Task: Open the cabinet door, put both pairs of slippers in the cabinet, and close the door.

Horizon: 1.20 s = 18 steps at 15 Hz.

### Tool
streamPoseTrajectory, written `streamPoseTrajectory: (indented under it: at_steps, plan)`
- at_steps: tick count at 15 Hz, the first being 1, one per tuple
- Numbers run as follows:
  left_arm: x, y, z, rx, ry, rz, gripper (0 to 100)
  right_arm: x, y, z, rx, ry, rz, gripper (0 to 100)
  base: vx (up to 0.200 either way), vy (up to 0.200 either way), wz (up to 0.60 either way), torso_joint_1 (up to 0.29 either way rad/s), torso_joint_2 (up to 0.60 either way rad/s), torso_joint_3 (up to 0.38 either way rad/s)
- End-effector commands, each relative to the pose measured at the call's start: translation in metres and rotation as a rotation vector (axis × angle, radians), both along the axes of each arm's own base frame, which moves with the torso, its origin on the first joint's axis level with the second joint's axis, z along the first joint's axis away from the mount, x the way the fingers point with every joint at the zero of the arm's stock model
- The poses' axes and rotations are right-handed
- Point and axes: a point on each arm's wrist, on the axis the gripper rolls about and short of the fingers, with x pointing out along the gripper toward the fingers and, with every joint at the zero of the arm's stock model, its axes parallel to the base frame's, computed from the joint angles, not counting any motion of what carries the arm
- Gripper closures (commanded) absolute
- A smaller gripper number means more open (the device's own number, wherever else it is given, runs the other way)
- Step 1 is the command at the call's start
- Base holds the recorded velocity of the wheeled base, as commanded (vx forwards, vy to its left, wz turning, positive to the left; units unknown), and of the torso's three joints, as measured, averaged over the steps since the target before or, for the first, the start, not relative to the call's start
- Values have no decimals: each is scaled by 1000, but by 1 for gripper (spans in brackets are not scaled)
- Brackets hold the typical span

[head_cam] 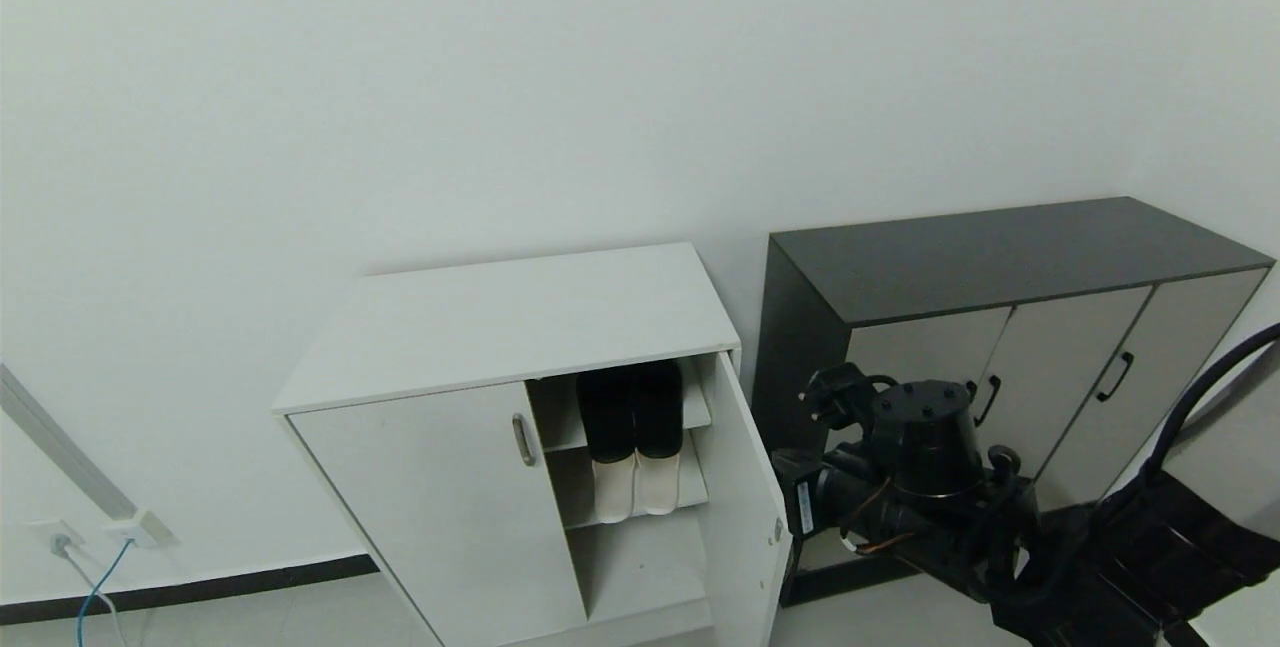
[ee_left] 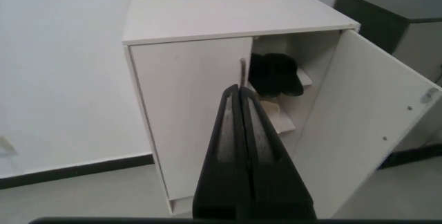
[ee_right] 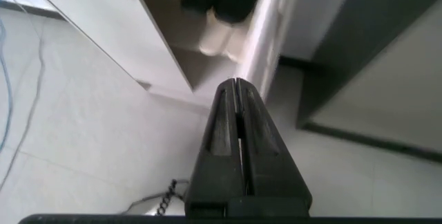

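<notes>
The white cabinet [head_cam: 520,317] stands against the wall with its right door [head_cam: 745,517] swung open and its left door [head_cam: 450,497] shut. Inside, a black pair of slippers [head_cam: 632,407] rests on the upper shelf and a white pair [head_cam: 635,487] on the shelf below. My right arm [head_cam: 900,467] sits just outside the open door. Its gripper [ee_right: 238,82] is shut on nothing and points at the door's edge [ee_right: 266,37]. My left gripper [ee_left: 242,89], also shut and empty, hangs in front of the cabinet, level with the left door's handle [ee_left: 242,68].
A dark cabinet [head_cam: 1000,257] with grey doors stands close on the right of the white one. A wall socket with a blue cable [head_cam: 60,539] is low on the left. A coiled cable [ee_right: 159,200] lies on the tiled floor.
</notes>
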Motion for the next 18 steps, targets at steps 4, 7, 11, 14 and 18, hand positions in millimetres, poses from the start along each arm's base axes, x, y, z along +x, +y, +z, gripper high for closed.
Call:
streamPoseTrajectory:
  at_steps: [4, 7, 11, 14, 18]
  plan:
    - [0, 0, 0, 0, 2, 0, 100, 13, -14, -4, -42, -15, -45, 100, 0, 0, 0, 0, 0, 0]
    - [0, 0, 0, 0, 2, 0, 100, 30, -30, -17, -97, -1, -99, 100, 0, 0, 0, 0, 0, 0]
    - [0, 0, 0, 0, 2, 0, 100, 42, -28, -44, -118, 28, -108, 100, 0, 0, 0, 0, 0, 0]
    - [0, 0, 0, 0, 2, 0, 100, 34, -8, -59, -111, 31, -49, 100, 0, 0, 0, 0, 0, 0]
    - [0, 0, 0, 0, 2, 0, 100, 14, 19, -54, -28, 9, 30, 100, 0, 0, 0, 0, 0, 0]
